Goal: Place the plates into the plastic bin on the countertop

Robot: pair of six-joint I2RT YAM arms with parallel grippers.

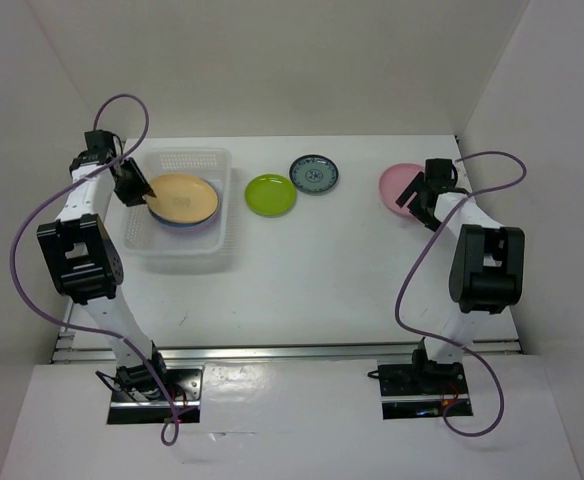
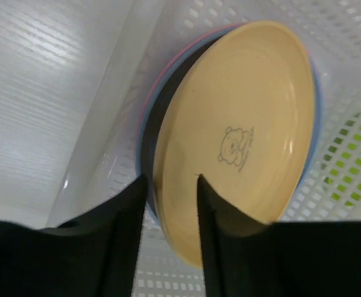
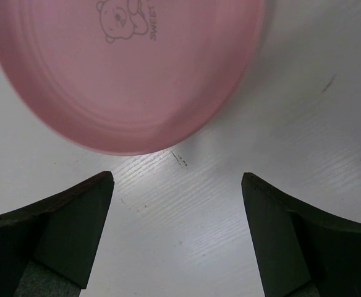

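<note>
Left claw [image 2: 169, 183] pinches yellow plate [image 2: 242, 124] in bin [image 1: 188, 263]; I release next. Right claw [image 3: 177, 180] gapes at pink plate [image 3: 125, 74], far-right edge.

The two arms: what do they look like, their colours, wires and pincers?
The left arm and right arm are each built of slim white tubes joined by chunky black blocks, standing on a black base plate. A purple cable loops loosely along each one. The left pincer and right pincer each have two black tapering fingers; the right one's show grey pads inside.
</note>
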